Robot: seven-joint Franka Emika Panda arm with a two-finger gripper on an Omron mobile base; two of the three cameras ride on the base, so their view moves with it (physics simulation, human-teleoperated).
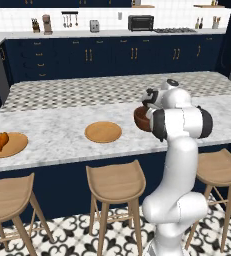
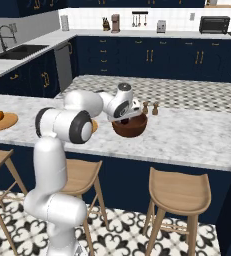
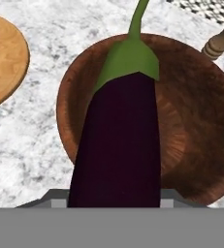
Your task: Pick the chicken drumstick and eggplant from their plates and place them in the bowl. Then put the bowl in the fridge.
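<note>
My gripper [image 2: 128,114] is shut on the eggplant [image 3: 118,140], a dark purple fruit with a green cap, and holds it just above the open mouth of the reddish-brown bowl [image 3: 196,126]. The bowl [image 1: 142,120] stands on the marble island, close in front of the arm. The eggplant sits between my fingertips in the hand view. An empty tan plate [image 1: 103,132] lies left of the bowl. Farther left, the chicken drumstick [image 1: 2,140] rests on the second plate [image 1: 17,146]. The fridge is out of view.
Two small wooden mills [image 2: 150,108] stand just behind the bowl [image 2: 129,127]. Wooden stools [image 1: 116,181] line the island's near side. A sink [image 2: 17,50] sits on the left counter, and navy cabinets with appliances run along the back wall.
</note>
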